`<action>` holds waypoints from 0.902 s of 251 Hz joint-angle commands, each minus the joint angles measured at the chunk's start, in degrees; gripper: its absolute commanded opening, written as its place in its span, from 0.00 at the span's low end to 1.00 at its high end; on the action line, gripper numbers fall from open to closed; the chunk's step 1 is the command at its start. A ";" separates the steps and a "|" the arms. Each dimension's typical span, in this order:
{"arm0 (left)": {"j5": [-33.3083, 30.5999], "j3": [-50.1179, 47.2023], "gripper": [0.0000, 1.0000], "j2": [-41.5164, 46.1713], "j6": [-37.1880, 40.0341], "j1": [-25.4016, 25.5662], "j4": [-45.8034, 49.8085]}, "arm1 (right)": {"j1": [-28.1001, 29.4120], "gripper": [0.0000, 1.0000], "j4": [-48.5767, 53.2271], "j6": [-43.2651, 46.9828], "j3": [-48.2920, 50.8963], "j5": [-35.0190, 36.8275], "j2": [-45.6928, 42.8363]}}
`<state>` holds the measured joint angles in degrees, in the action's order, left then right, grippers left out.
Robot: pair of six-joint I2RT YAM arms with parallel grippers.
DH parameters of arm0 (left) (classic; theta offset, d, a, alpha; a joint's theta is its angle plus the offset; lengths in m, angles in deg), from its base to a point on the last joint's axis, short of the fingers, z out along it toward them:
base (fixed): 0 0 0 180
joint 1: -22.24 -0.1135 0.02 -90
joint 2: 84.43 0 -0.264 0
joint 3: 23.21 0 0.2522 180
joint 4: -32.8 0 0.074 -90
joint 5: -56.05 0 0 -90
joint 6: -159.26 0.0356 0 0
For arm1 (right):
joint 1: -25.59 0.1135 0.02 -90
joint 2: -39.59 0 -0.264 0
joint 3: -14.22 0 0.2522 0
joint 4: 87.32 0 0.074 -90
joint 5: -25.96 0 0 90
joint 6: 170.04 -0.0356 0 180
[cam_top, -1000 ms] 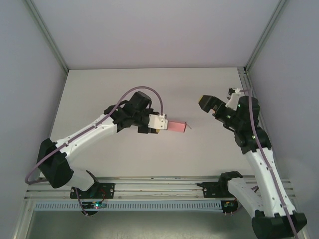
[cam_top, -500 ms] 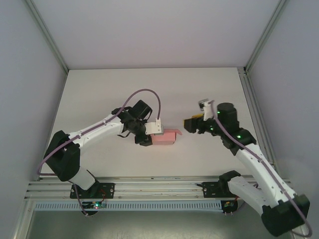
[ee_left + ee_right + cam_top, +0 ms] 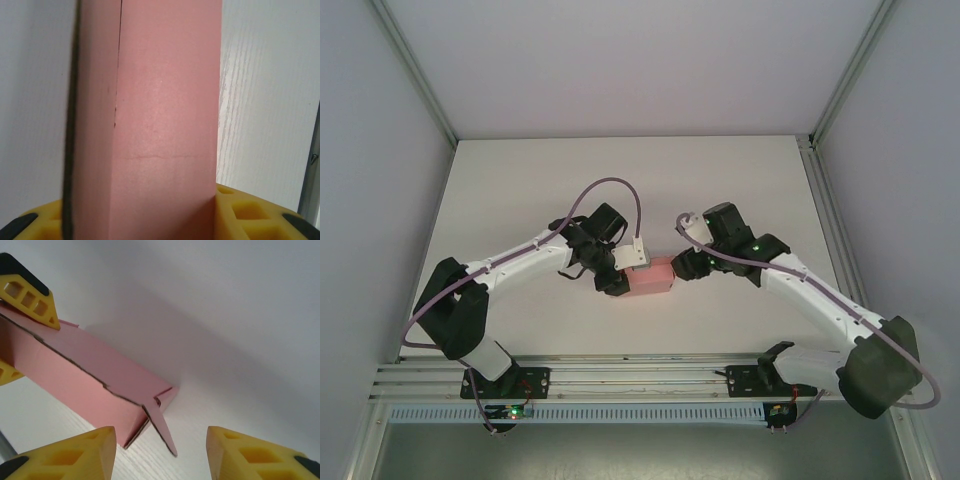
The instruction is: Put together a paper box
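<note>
Pads of my left end effector clamp one end of the paper box, which sits just below centre in the top view, over the white desk. My right end effector is at the box's other end, jaws apart and gripping nothing. In its wrist view a loose end flap sticks out towards the gap between the yellow fingers. I cannot tell whether the box touches the desk.

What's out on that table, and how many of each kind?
Pink paper box: 1
Robot grippers: 2, the left gripper and the right gripper
Total: 3
</note>
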<state>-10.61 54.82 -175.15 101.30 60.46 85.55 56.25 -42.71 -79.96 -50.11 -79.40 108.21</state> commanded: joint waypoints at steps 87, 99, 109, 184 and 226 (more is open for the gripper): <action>0.62 -0.81 0.29 1.07 -2.76 -0.52 -3.90 | 3.20 0.15 0.94 -0.67 -4.11 -2.50 2.72; 0.93 -0.81 0.28 1.16 -2.93 -0.44 -4.01 | 3.66 0.16 0.80 -0.78 -4.01 -2.00 3.07; 1.00 -0.64 0.29 1.13 -2.95 -0.45 -3.70 | 3.97 0.17 0.79 -0.85 -4.01 -0.96 3.49; 0.53 -0.90 0.28 2.10 -2.67 -0.42 -3.12 | 4.11 0.17 1.01 -1.13 -5.57 2.16 6.67; 0.17 -1.03 0.28 2.00 -3.30 -0.50 -4.00 | 4.76 0.12 1.27 -1.08 -5.86 1.72 6.99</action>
<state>-10.48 54.04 -174.95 98.74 60.37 84.21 59.61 -42.09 -80.29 -54.57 -76.88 114.51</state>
